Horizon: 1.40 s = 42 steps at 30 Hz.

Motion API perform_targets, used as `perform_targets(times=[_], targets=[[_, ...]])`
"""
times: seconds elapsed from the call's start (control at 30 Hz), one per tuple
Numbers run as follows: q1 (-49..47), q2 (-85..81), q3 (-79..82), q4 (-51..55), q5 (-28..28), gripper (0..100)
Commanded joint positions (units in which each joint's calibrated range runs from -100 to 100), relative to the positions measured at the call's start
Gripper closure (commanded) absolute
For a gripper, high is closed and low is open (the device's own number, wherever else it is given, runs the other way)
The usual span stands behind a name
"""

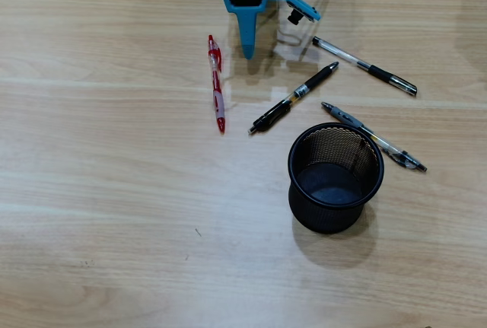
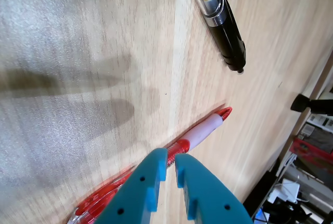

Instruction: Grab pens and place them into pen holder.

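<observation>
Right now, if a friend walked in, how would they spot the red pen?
Start at the black mesh pen holder in the overhead view and look up-left, past the black pen. The red pen lies alone beside the blue gripper, the only red one.

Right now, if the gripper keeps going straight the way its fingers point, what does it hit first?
Probably the red pen: in the wrist view the gripper tips sit just over its barrel, nearly closed. Height above it is unclear. The black pen lies farther along and to one side.
</observation>
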Motion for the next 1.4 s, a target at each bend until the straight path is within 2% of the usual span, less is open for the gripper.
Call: perform_targets(times=[0.0, 0.6, 0.73, 0.9, 1.1, 1.37], targets=[[0.57, -0.59, -0.50, 0.24, -0.19, 97], [0.85, -0.59, -1.68, 0.24, -0.34, 97], [2.67, 1.78, -12.09, 0.97, -0.34, 97], [3.68, 13.84, -27.83, 0.97, -0.82, 98], [5.33, 27.77, -42.31, 3.79, -7.99, 98], [9.44, 42.80, -64.03, 27.30, -28.15, 98]])
